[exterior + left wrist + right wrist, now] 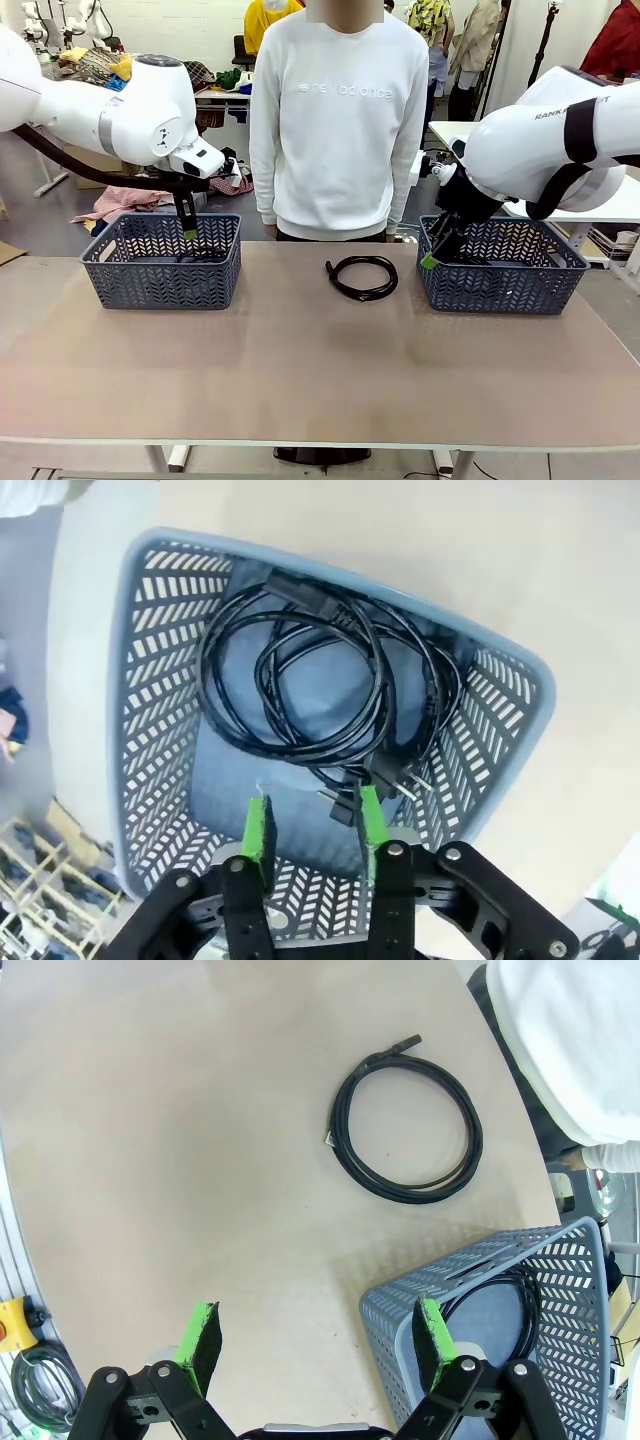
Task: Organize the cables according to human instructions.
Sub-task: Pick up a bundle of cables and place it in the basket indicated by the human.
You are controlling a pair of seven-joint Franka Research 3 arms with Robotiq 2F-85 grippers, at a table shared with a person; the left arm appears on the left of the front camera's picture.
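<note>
Near the far edge of the matte beige tabletop (300,380), midway along: one thin black cable (410,1197) in a flat round coil. Toward the left end, a slate-blue plastic basket (150,680) with herringbone slots, holding glossy looped cables (290,750) with pronged plugs. Above it, left pincer (313,835), green pads partly spread, pinching nothing. Above the inner edge of the twin basket (500,285) at the right end, right pincer (316,1350) spread wide, empty.

One coiled black cable (405,1196) lies on the table (150,1160); perhaps two more cables (207,675) fill the left basket (135,700).
</note>
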